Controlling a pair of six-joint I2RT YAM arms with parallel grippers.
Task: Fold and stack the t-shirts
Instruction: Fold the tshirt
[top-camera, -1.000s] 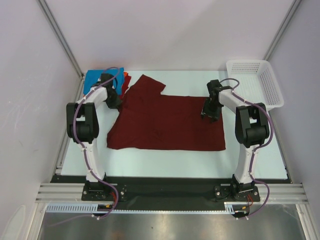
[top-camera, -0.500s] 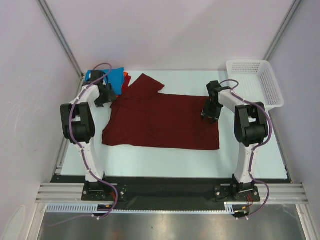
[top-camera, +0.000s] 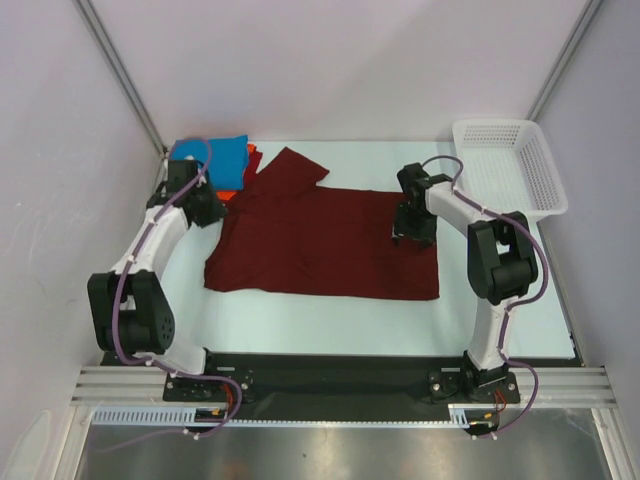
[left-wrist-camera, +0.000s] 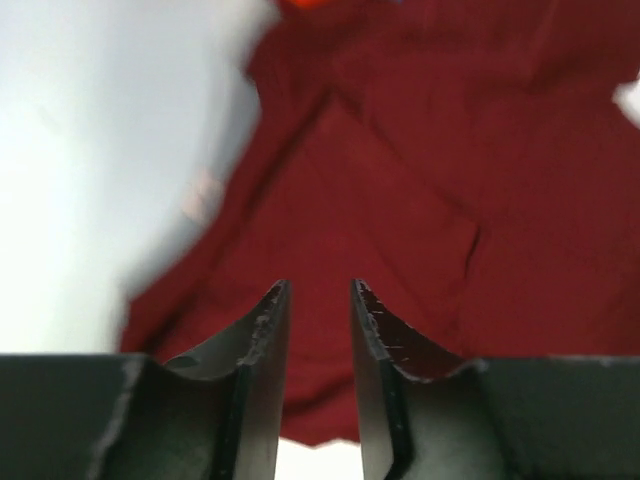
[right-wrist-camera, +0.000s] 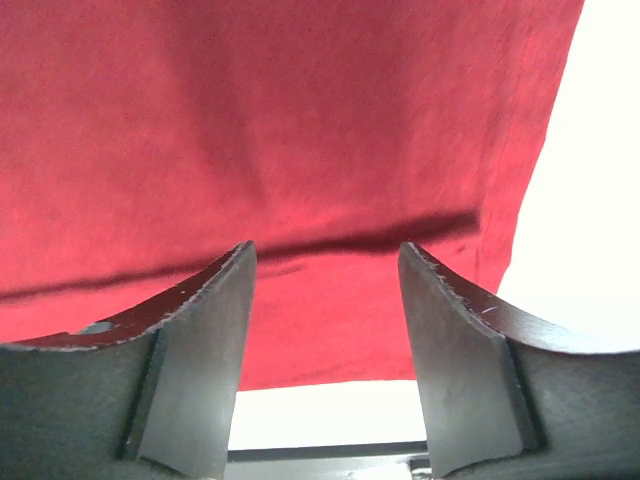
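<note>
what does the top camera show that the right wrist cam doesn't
Only the top camera: the table, both arms, the blue shirt, a sliver of the orange shirt, the white basket and the left gripper at the maroon shirt's left edge.
Only the right wrist camera: a close look at the right gripper, fingers apart with nothing between them, and a dark line across the cloth below.
Both: the maroon shirt spread on the table, with its right edge showing.

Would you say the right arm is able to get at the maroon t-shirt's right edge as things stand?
Probably yes: the right hand hangs open over the maroon t-shirt near that edge, and nothing lies between them.
</note>
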